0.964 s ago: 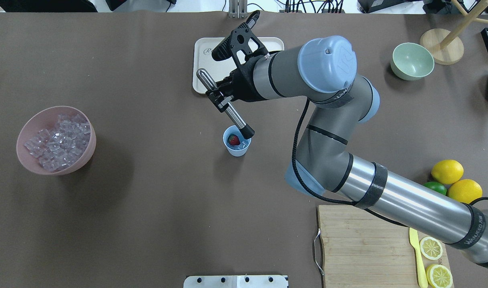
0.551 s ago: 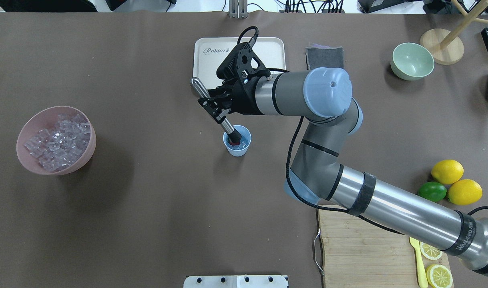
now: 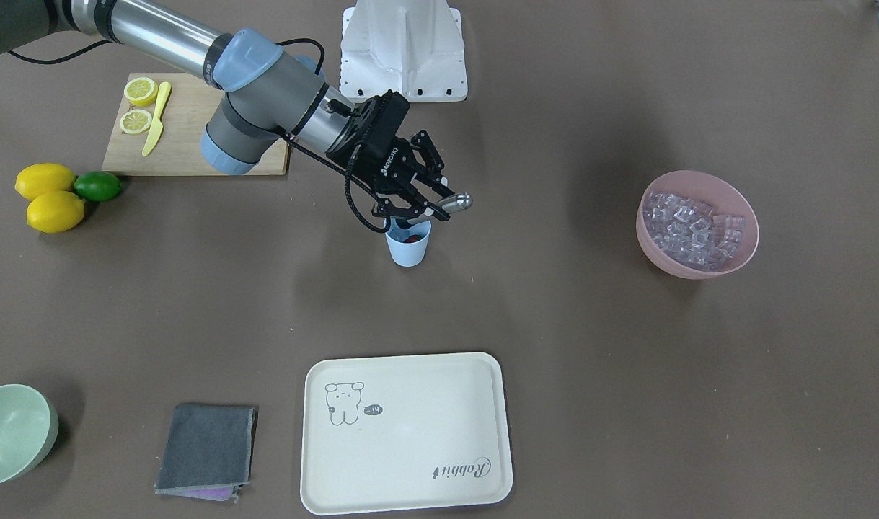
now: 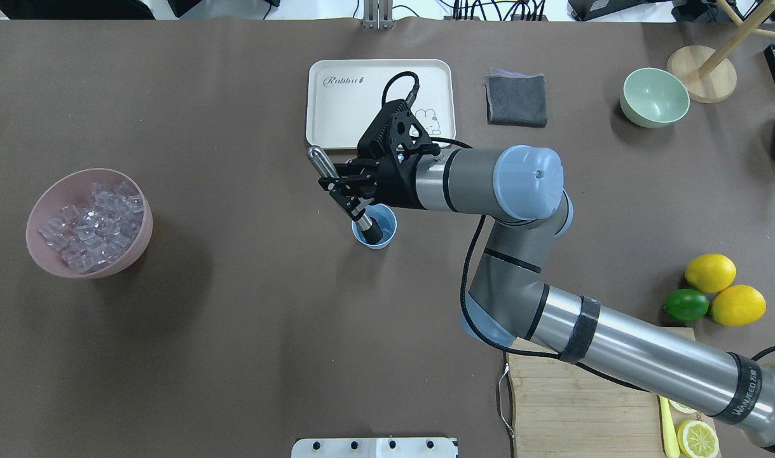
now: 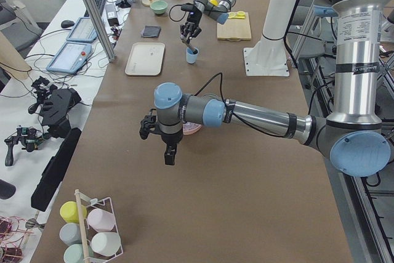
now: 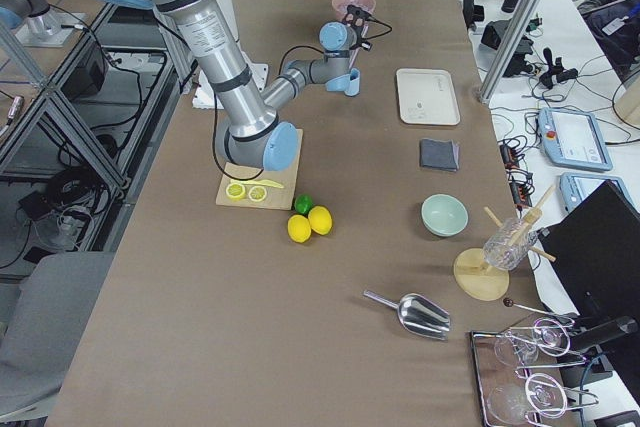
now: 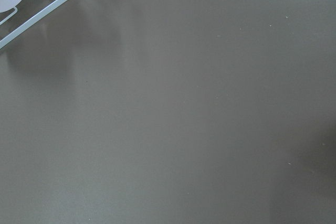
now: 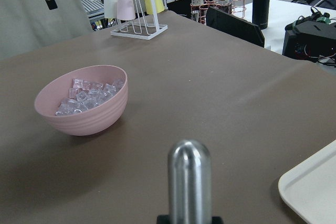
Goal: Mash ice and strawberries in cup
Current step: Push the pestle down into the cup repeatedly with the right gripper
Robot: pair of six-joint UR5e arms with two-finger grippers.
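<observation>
The right gripper (image 4: 351, 196) is clamped on the mid-shaft of a steel muddler (image 4: 322, 166), which is tilted so its black head reaches inside the cup (image 4: 388, 228). The cup stands mid-table, near the tray (image 4: 336, 108). The strawberry (image 3: 413, 235) shows red under the head. Spare ice (image 4: 91, 222) fills the pink bowl (image 4: 50, 200); any in the cup is hidden. The left gripper (image 5: 167, 152): empty; whether open or closed cannot be told.

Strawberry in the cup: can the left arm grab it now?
Probably not. The right fingers hold the masher down in the cup with the strawberry, blocking the opening, and the left fingers hang far away along the table.
</observation>
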